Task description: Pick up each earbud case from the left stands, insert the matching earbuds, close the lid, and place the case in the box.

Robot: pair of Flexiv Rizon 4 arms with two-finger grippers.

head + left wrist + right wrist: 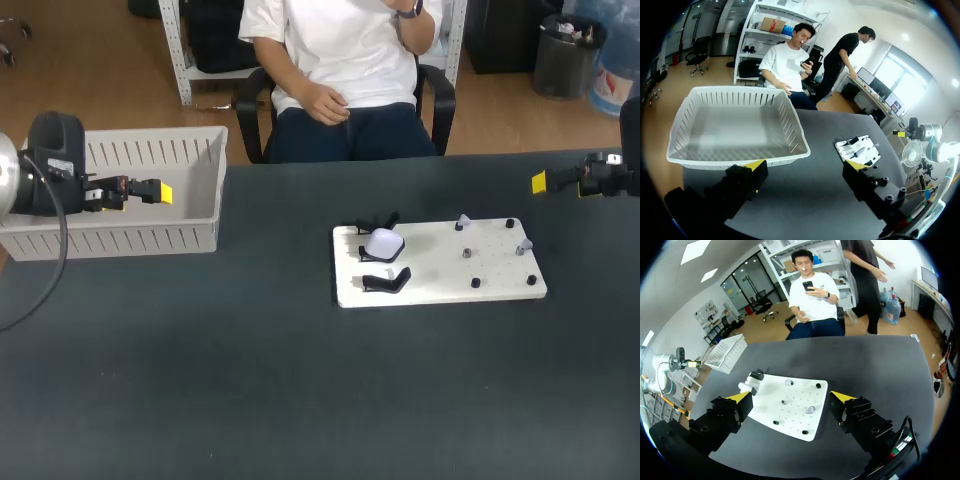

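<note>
A white pegboard (500, 285) lies right of the table's middle. On its left side stand black stands, the middle one holding a white earbud case (384, 243); the stand (386, 281) nearer me is bare. Small earbuds (463, 222) sit among the pegs on the board's right. My left gripper (162, 192) hangs open over the white basket (190, 238) at the far left. My right gripper (540, 182) stands open at the far right, behind the board. In the right wrist view the board (799, 421) lies ahead between open fingers; the left wrist view shows basket (740, 161) and board (842, 149).
The basket holds nothing visible. Dark table surface stretches wide in front of the board and basket. A seated person is behind the table's far edge, not reaching over it.
</note>
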